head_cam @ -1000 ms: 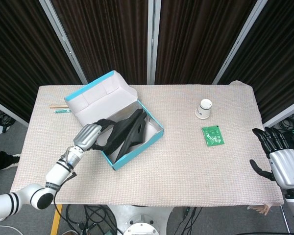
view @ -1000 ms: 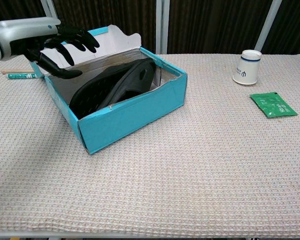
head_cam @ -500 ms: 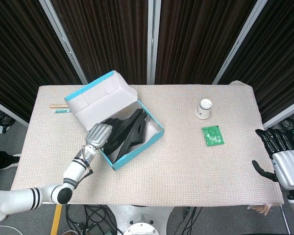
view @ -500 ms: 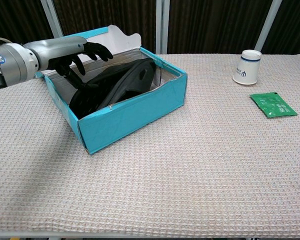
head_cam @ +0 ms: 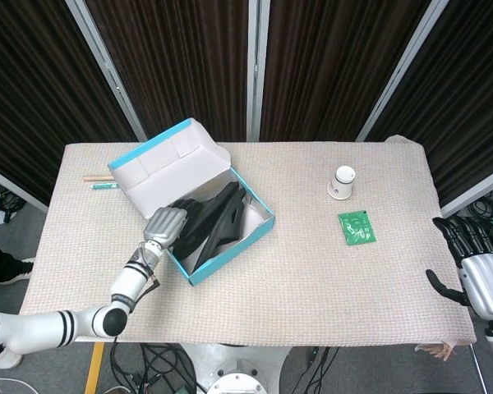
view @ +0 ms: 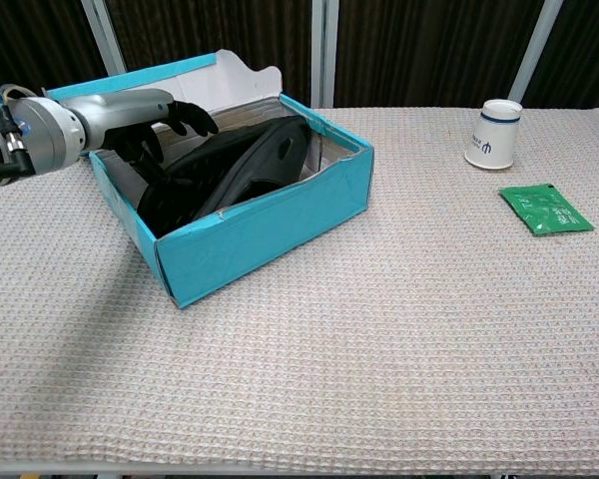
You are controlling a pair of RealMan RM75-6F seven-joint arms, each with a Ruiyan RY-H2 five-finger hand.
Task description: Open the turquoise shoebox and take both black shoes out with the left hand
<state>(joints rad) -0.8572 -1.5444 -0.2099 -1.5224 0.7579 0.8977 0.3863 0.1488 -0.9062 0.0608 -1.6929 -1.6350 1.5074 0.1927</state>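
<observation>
From the head view we see the open turquoise shoebox [head_cam: 204, 215] on the surface [head_cam: 312, 279], black shoes [head_cam: 209, 220] inside; our right hand [head_cam: 476, 275] hangs open, clear.

From the chest view, left hand [view: 145, 115] reaches into the box, dark fingers [view: 190, 115] spread over a shoe, grip unclear.

Lab: curtained backdrop [head_cam: 181, 57], floor cables [head_cam: 160, 361]

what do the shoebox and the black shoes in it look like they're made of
Shoebox: likely cardboard, turquoise outside, plain white inside the raised lid, with thin walls and sharp folded edges. Black shoes: seemingly moulded foam or rubber, matte, smooth, with no visible stitching or laces. That's a guess from looks alone.
</observation>
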